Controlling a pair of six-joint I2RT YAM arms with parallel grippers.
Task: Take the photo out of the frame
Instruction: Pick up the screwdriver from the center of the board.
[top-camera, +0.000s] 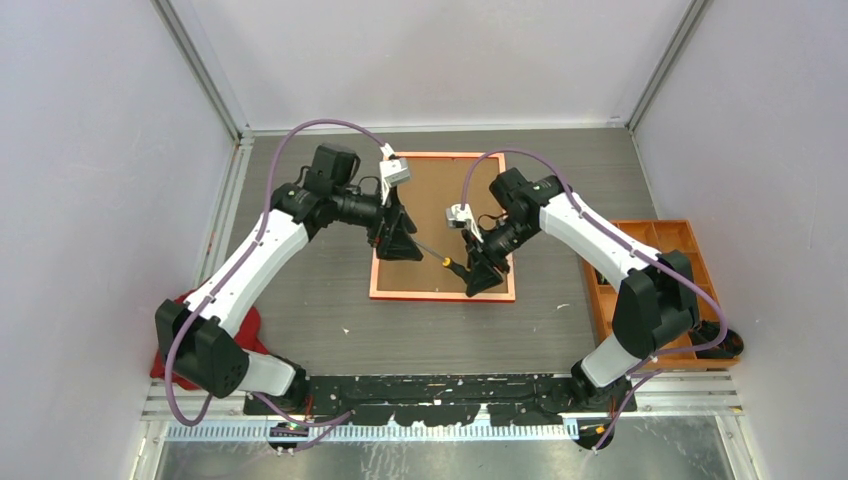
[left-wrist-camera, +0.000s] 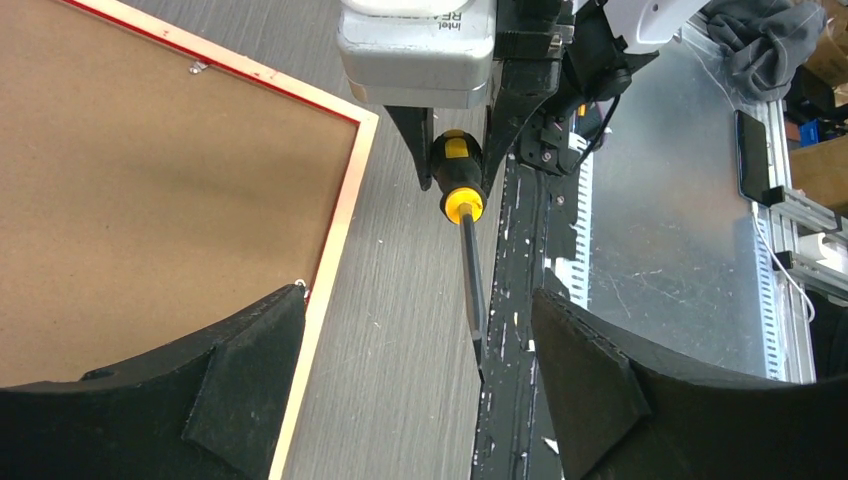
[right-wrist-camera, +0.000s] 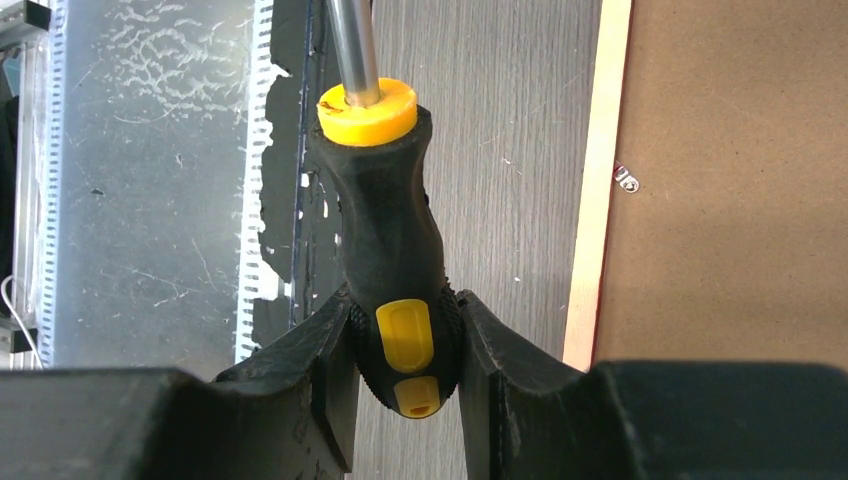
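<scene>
Two grippers hang over the frame (top-camera: 443, 296), which lies face down on the table (top-camera: 320, 320) with its brown backing board (top-camera: 440, 200) upward. The right gripper (top-camera: 480, 275), above the frame's near right corner, is clamped on the black-and-yellow handle of a screwdriver (top-camera: 445, 262), whose shaft points toward the frame's left side. The left gripper (top-camera: 400, 240), over the frame's left part, has its jaws wide apart. The shaft's tip sits between its fingers (left-wrist-camera: 250, 380), touching neither.
</scene>
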